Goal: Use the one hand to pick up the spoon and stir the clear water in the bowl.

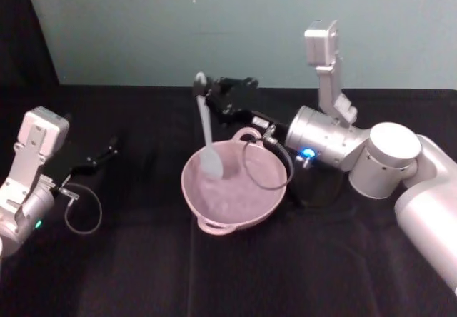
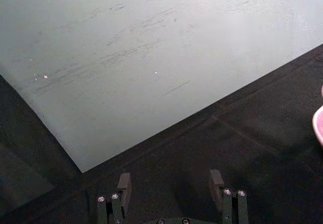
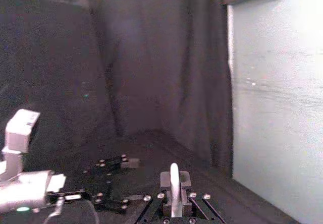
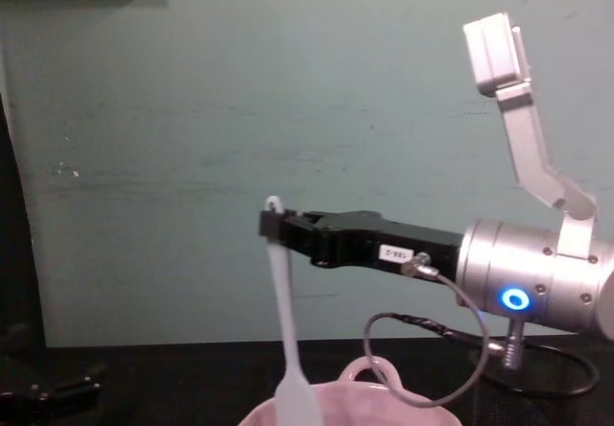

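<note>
The right hand [image 4: 274,225] is clamped on the very top of the spoon [image 4: 284,301], just under the hole at its tip. That high pinch lets the long thin white plastic handle hang almost upright, so the flat, spatula-like blade dips inside the bowl [image 1: 251,197] while the black fingers keep above the rim. The bowl is wide, pale pink and glossy, with a small loop handle on its near rim, and it sits mid-desk [image 1: 143,274] on black cloth. The clear water [image 1: 232,192] barely shows against the pink. Stirring looks to be the step in hand. The left hand [image 1: 107,149] rests parked at the desk's left, fingers apart and empty, well clear of the bowl.
</note>
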Robot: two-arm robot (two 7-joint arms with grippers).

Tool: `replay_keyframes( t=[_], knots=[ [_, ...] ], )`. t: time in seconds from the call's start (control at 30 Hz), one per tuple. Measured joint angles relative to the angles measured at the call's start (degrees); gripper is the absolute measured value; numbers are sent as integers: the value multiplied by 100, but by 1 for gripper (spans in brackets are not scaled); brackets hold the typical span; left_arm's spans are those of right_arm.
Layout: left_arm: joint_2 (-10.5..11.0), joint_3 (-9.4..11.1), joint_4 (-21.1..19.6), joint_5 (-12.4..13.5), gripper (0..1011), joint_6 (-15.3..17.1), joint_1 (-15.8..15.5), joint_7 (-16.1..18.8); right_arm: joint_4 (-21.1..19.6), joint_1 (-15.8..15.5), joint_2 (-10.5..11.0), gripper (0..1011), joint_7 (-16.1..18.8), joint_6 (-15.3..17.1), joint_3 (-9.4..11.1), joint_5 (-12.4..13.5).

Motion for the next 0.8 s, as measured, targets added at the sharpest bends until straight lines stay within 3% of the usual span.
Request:
replay_keyframes(
  t=[0.17, 0.47, 0.8],
  knots=[
    [0, 0, 0, 0, 1011, 0, 0, 0, 37, -30, 106, 110, -86, -37, 153, 21],
    [0, 0, 0, 0, 1011, 0, 0, 0, -495, -408, 442, 110, -389, -33, 490, 86],
    [0, 0, 0, 0, 1011, 0, 0, 0, -808, -512, 494, 110, -432, 34, 523, 66]
  ],
)
